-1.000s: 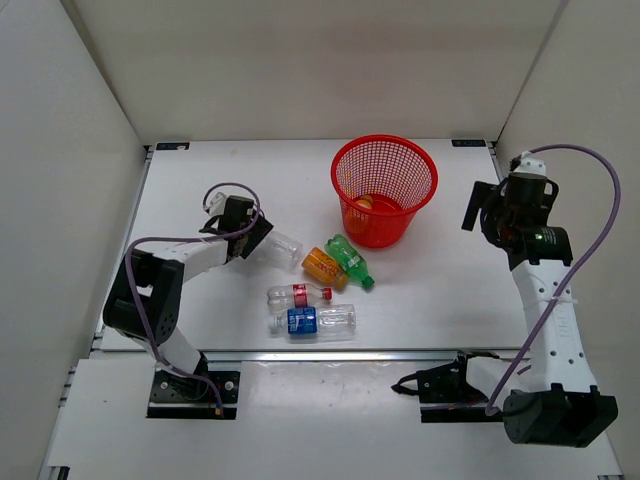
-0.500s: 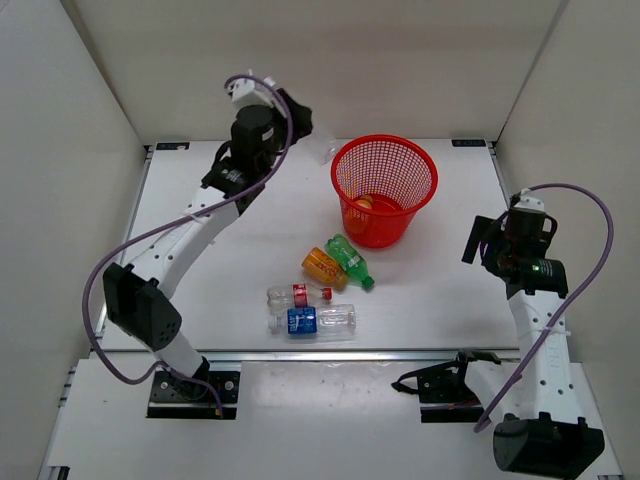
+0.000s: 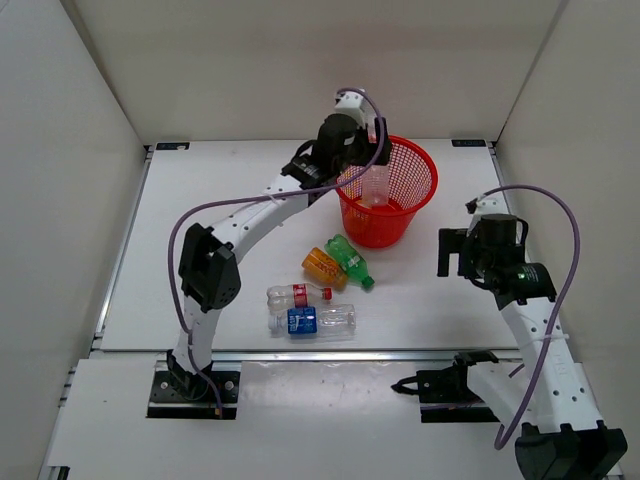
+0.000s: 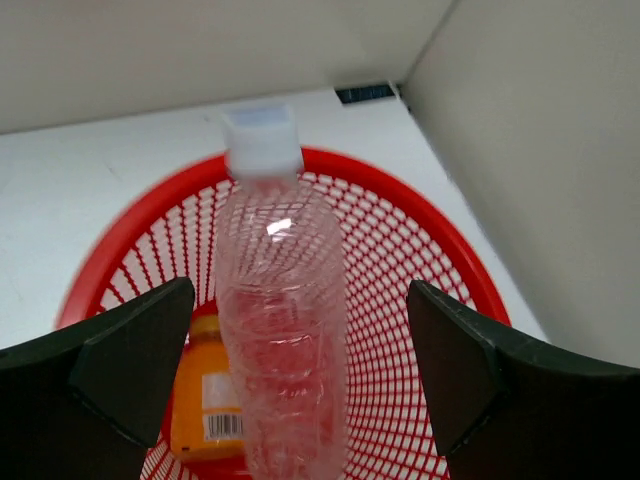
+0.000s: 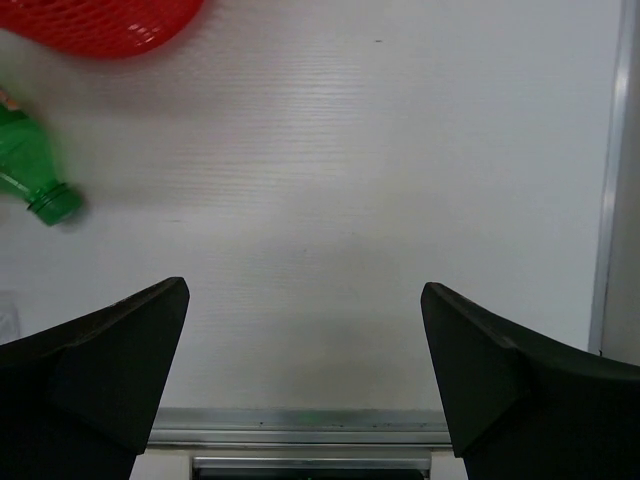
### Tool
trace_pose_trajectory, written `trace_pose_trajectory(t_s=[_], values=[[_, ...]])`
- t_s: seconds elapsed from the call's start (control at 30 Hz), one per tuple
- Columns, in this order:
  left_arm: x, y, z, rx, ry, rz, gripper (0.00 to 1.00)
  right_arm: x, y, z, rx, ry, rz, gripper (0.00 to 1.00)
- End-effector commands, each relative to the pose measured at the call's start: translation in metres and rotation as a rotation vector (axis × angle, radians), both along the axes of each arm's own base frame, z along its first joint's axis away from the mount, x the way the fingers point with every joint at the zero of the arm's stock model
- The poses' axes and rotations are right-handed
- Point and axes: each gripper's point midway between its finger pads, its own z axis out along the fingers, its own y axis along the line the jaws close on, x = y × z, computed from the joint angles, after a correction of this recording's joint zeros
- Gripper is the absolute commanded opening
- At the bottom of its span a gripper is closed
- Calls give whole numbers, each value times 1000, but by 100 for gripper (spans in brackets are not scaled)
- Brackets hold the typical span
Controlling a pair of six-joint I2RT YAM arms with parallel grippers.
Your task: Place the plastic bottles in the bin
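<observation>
Four bottles lie on the table (image 3: 200,200) at about seven o'clock from the red bin (image 3: 432,180): an orange one (image 3: 323,267) touching a green one (image 3: 350,261), and nearer me a red-labelled one (image 3: 298,295) beside a blue-labelled one (image 3: 312,320). A second orange bottle (image 4: 205,400) is already in the bin.

My left gripper (image 4: 300,287) hangs over the bin mouth with its jaws spread wide. The clear unlabelled bottle (image 4: 280,300) stands cap-up between them with a gap on each side, so nothing grips it. I judge it is dropping in. My right gripper (image 5: 305,288) is also spread wide and empty, over bare table at about four o'clock from the bin.

These look like empty thin-walled bottles: very light, smooth, prone to roll, and likely to dent under a hard squeeze. I would take each across the middle of the barrel, where ribs or a label give some bite, and close gently.

As for writing, the orange bottle in the bin shows a barcode on its label. The red and blue labels are too small for me to read.
</observation>
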Motion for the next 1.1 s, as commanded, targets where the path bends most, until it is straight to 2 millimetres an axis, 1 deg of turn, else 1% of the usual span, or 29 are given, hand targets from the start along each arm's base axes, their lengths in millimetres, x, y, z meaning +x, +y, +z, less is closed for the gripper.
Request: trace_pose_trajectory(t_s=[0.0, 0.03, 0.07, 0.1, 0.13, 0.17, 0.2, 0.23, 0.27, 0.3, 0.33, 0.37, 0.4, 0.43, 0.47, 0.5, 0.53, 0.57, 0.63, 0.67, 0.7, 0.73, 0.77, 0.8, 0.83, 0.87, 0.97, 1.03, 1.07], values=[[-34, -11, 68, -22, -89, -125, 99, -2, 32, -6, 36, 32, 188, 99], [-42, -12, 76, -21, -103, -149, 99, -3, 43, -9, 49, 55, 245, 98], [-46, -11, 73, -4, -95, -159, 99, -6, 56, -11, 56, 69, 303, 98], [-55, -6, 90, -18, -118, -160, 99, -8, 71, -11, 51, 66, 363, 99], [-63, 2, 97, -18, -119, -166, 98, -6, 77, -12, 36, 63, 368, 99], [-68, 7, 88, 5, -96, -172, 99, -8, 95, -17, 23, 71, 430, 99], [-78, 18, 102, 0, -112, -173, 99, -11, 109, -19, 1, 53, 483, 99], [-90, 34, 105, 7, -104, -167, 98, -12, 114, -30, -22, 77, 507, 99], [-96, 39, 77, 55, -51, -159, 99, -12, 133, -25, -10, 38, 573, 99], [-108, 60, 89, 60, -64, -135, 98, -11, 147, -30, 1, 40, 611, 99], [-113, 75, 54, 117, 5, -106, 99, -11, 155, -36, 18, 61, 628, 99], [-126, 100, 33, 143, 58, -69, 98, -8, 169, -41, 46, 68, 676, 99], [-138, 123, 42, 96, 69, -29, 99, -2, 176, -41, 75, 42, 681, 98], [-158, 143, 20, 82, 129, -13, 99, 0, 182, -48, 84, 61, 687, 95], [-167, 160, -19, 102, 204, 10, 98, 9, 189, -50, 98, 44, 697, 93], [-181, 179, -12, 55, 197, 35, 99, 15, 192, -52, 108, 28, 692, 91], [-199, 196, -31, 54, 233, 47, 98, 21, 192, -61, 106, 37, 687, 88], [-210, 214, -61, 95, 307, 93, 98, 28, 194, -68, 101, 35, 691, 82], [-236, 244, -73, 97, 336, 138, 98, 35, 193, -82, 108, 48, 712, 80], [-248, 259, -93, 131, 397, 168, 99, 37, 198, -88, 128, 59, 727, 79], [-260, 272, -107, 145, 440, 177, 99, 37, 201, -94, 152, 83, 744, 79], [-267, 276, -107, 130, 442, 177, 99, 34, 204, -99, 162, 101, 754, 79], [-275, 284, -118, 147, 479, 190, 99, 35, 211, -100, 176, 91, 775, 79], [-281, 290, -123, 143, 498, 205, 99, 34, 212, -108, 182, 87, 778, 80], [-284, 292, -120, 128, 489, 208, 99, 32, 216, -116, 183, 79, 786, 83], [-288, 296, -122, 117, 493, 223, 99, 35, 214, -118, 165, 62, 769, 84], [-290, 294, -116, 63, 472, 222, 98, 33, 212, -133, 142, 43, 757, 82], [-292, 295, -127, 83, 499, 222, 99, 35, 218, -135, 168, 10, 761, 79], [-290, 292, -125, 77, 495, 214, 99, 35, 219, -135, 174, -10, 755, 78]])
